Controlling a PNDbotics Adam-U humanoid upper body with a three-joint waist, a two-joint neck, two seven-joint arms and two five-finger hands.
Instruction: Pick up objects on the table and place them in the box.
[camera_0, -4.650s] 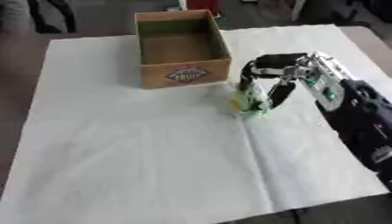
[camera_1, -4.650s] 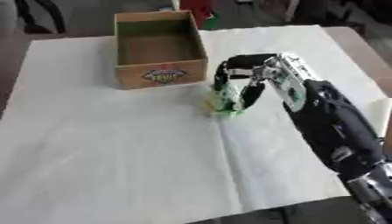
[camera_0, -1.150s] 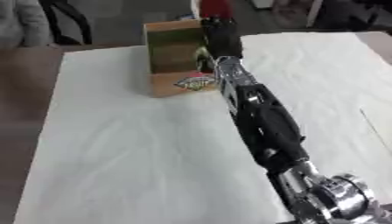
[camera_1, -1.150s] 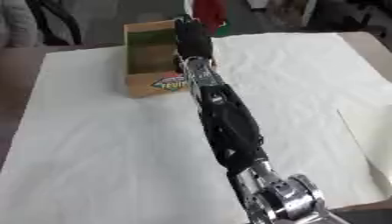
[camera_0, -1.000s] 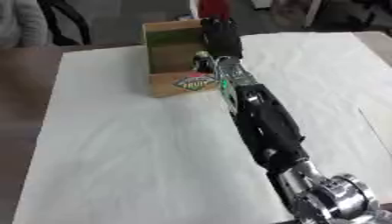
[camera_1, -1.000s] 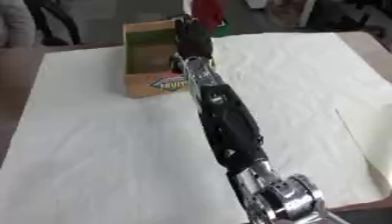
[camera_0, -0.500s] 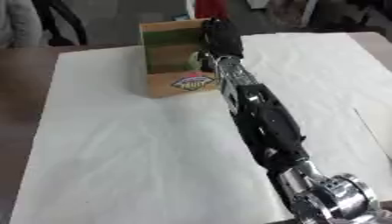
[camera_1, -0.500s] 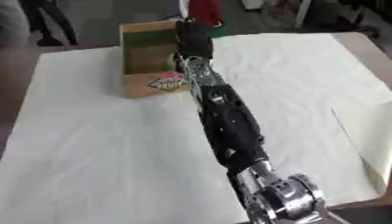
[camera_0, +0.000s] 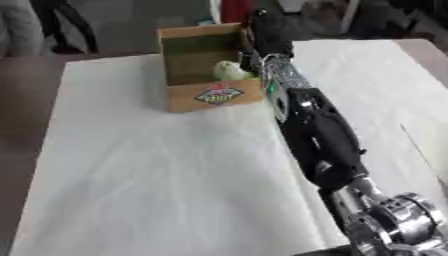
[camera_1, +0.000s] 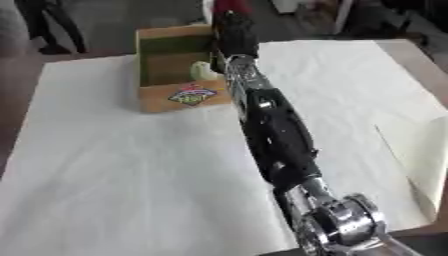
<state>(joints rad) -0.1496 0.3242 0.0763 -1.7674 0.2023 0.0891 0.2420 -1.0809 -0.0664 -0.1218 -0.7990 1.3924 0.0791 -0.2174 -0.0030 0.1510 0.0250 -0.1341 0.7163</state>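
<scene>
Where right hand (camera_0: 265, 31) tops box (camera_0: 210, 95) | fingers unreadable | pale-green object (camera_0: 229, 70) inside

Box (camera_0: 210, 95) label, wording unreadable.

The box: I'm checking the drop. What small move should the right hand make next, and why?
Probably lift the right hand clear of the box. A pale green object already lies inside, beside the hand, and no other objects show on the white table cover.

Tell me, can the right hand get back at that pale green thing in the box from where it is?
Probably yes. The right hand sits over the box's open top, right beside the pale green thing, and nothing covers it.
</scene>
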